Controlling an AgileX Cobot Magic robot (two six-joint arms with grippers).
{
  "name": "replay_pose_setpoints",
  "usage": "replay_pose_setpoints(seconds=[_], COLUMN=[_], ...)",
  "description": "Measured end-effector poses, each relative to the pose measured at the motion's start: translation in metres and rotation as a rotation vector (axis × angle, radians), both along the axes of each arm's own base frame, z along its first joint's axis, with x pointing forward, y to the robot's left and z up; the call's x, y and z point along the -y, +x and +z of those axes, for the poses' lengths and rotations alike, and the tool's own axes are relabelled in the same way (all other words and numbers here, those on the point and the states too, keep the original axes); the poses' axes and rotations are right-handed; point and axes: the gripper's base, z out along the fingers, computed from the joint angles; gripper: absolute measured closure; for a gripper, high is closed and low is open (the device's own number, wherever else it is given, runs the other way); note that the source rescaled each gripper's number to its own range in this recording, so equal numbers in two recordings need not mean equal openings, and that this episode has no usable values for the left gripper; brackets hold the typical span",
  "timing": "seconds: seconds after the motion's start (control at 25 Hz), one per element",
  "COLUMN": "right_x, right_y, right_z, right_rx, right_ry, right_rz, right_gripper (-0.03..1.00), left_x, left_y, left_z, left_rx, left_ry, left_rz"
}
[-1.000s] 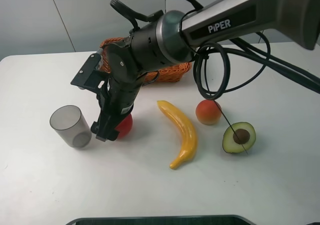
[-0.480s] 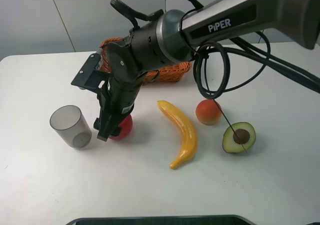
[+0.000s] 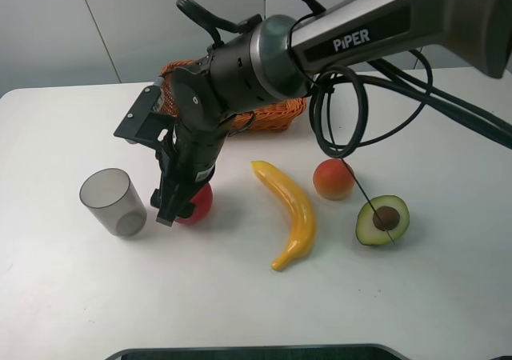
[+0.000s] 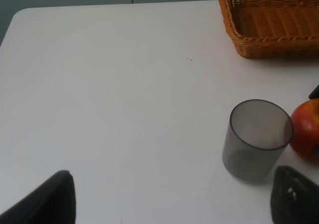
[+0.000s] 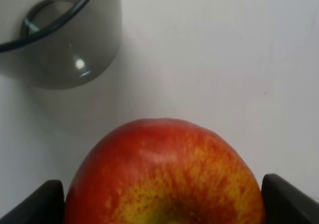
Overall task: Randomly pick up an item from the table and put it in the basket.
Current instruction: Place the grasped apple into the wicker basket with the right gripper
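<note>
The red apple sits on the white table, to the right of the grey cup. My right gripper reaches across to the left side and points down over the apple. In the right wrist view the apple fills the gap of the gripper and touches both fingers. The wicker basket stands behind, mostly hidden by the arm; the left wrist view shows its wall and the apple. My left gripper is open and empty, low over bare table.
A grey translucent cup stands just left of the apple, close to the gripper. A yellow banana, an orange-red peach and a halved avocado lie to the right. Cables hang from the right arm above the peach.
The right gripper's fingers have drawn in against the apple. The apple and the other things have stayed where they were.
</note>
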Motion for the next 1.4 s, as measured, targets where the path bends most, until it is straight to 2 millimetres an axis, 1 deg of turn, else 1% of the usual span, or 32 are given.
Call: replay_pose_setpoints(seconds=[0.12,0.2,0.32,0.44,0.52,0.8,0.88,1.12,1.32,1.4], right_x=[0.001,0.004,0.011,0.022,0.03,0.064,0.076,0.116,0.143,0.153], right_y=[-0.001,-0.003,-0.003,-0.001,0.0,0.014,0.019,0.034,0.047,0.054], right_z=[0.002,0.012,0.033,0.059,0.072,0.111,0.123,0.15,0.163,0.163], right_rx=[-0.007,-0.013,-0.021,-0.028,-0.038,-0.078,-0.085,-0.124,-0.138,-0.147], right_ry=[-0.01,-0.017,-0.022,-0.019,-0.017,0.001,0.016,0.04,0.075,0.087], right_rz=[0.005,0.009,0.006,-0.016,-0.043,-0.21,-0.27,-0.469,-0.623,-0.69], right_gripper=[0.91,0.91,0.91,0.91,0.91,0.91,0.91,0.91,0.91,0.91], left_x=[0.0,0.0,0.0,0.0,0.0,0.0,0.0,0.0,0.0,0.0], left_y=[0.0,0.0,0.0,0.0,0.0,0.0,0.0,0.0,0.0,0.0], left_z=[0.0,0.0,0.0,0.0,0.0,0.0,0.0,0.0,0.0,0.0], left_rx=[0.0,0.0,0.0,0.0,0.0,0.0,0.0,0.0,0.0,0.0], left_ry=[0.0,0.0,0.0,0.0,0.0,0.0,0.0,0.0,0.0,0.0], left_rz=[0.0,0.0,0.0,0.0,0.0,0.0,0.0,0.0,0.0,0.0])
